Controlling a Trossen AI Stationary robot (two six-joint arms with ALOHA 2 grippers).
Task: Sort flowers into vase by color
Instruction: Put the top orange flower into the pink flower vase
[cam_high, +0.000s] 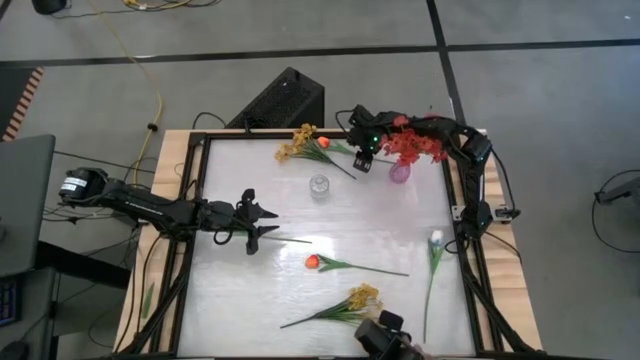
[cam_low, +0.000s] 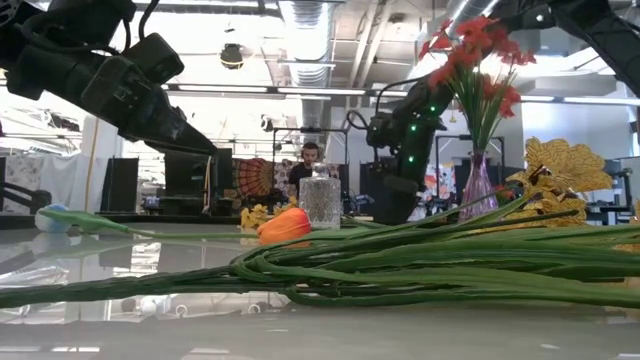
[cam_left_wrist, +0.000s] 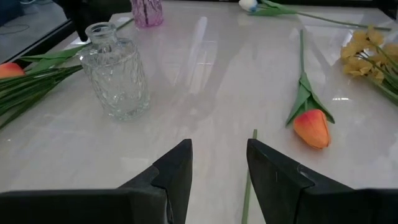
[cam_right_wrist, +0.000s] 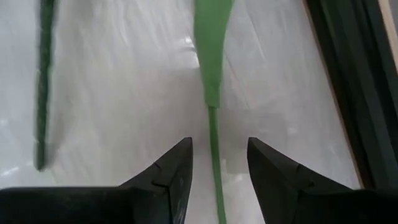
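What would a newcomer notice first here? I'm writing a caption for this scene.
Red flowers stand in a purple vase at the table's far right, beside the right gripper. An empty clear glass vase stands mid-table. Loose flowers lie about, an orange tulip near the centre, and the left gripper hovers close by, fingers parted.

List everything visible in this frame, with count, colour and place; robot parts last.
Red flower spray: one, red, standing in the purple vase at the far right.
Purple vase: one, purple glass, far right of the table.
Clear vase: one, clear glass, far centre, holding nothing.
Yellow sprays: two, one lying at the far edge, one near the front edge.
Orange tulips: two, one lying mid-table, one at the far edge.
White tulips: two, one lying along the right side, one under the left arm.
Second white tulip's stem: one, lying before the left gripper.
Left gripper: open, left of centre.
Right gripper: open, over a green stem at the far edge.
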